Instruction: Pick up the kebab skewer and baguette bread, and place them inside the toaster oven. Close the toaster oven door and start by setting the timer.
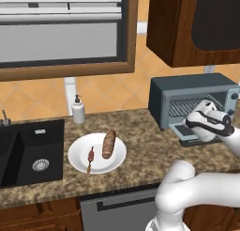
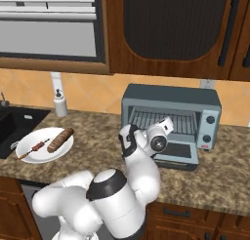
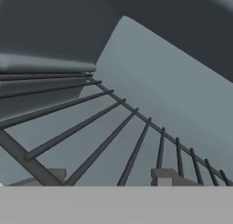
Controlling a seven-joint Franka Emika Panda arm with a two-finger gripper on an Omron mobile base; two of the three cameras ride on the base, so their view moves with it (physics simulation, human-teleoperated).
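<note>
Granite counter [image 1: 140,145]; toaster oven [image 2: 171,118] door [image 2: 177,153] down; gripper [image 3: 109,177] at rack, jaws apart, empty; plate [image 1: 97,153] left of oven holds baguette [image 1: 109,144], skewer [image 1: 90,158]; no legible writing.

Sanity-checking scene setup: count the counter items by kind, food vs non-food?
Food: 2 (kebab skewer, baguette bread)
Dishware: 1 (white plate)
Appliances: 1 (toaster oven, door down)
Dispensers: 1 (soap bottle)
Total: 5
</note>
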